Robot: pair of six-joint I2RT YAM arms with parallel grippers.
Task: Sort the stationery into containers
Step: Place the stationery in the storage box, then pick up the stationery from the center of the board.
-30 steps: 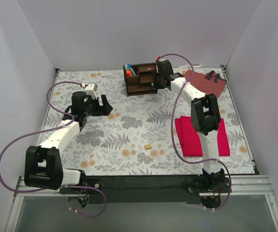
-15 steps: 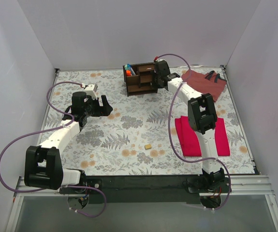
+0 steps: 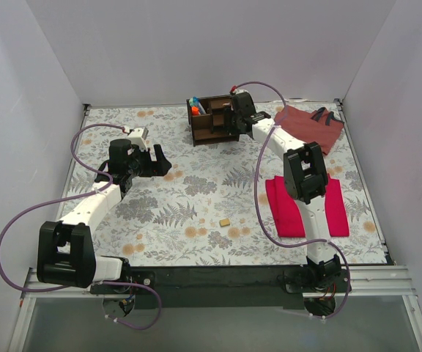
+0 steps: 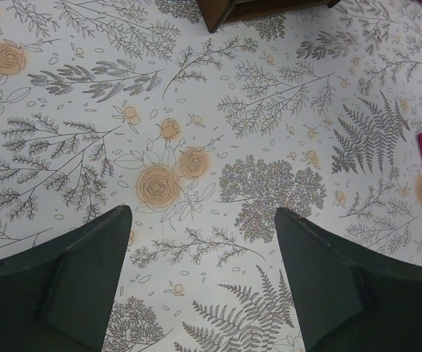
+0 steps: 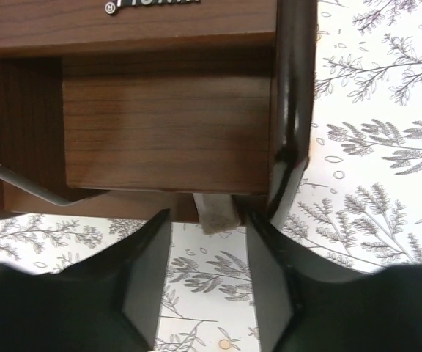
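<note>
The dark brown wooden organiser (image 3: 212,122) stands at the back of the table, with blue- and orange-tipped pens (image 3: 195,105) upright in its left compartment. My right gripper (image 3: 236,116) hangs over its right side, jaws open. In the right wrist view a small pale tan eraser (image 5: 216,213) sits at the organiser's (image 5: 167,125) lower edge, between the open fingers of the right gripper (image 5: 207,229) and touching neither. Another tan eraser (image 3: 225,221) lies loose mid-table. My left gripper (image 3: 157,160) (image 4: 202,213) is open and empty over the floral cloth.
A flat red cloth (image 3: 304,206) lies under the right arm. A reddish-brown bag (image 3: 312,125) sits at the back right. A glossy black strip (image 5: 293,110) runs along the organiser's right side in the right wrist view. White walls enclose the table.
My right gripper has shifted a little left over the organiser and its jaws have parted. The left arm has not moved.
</note>
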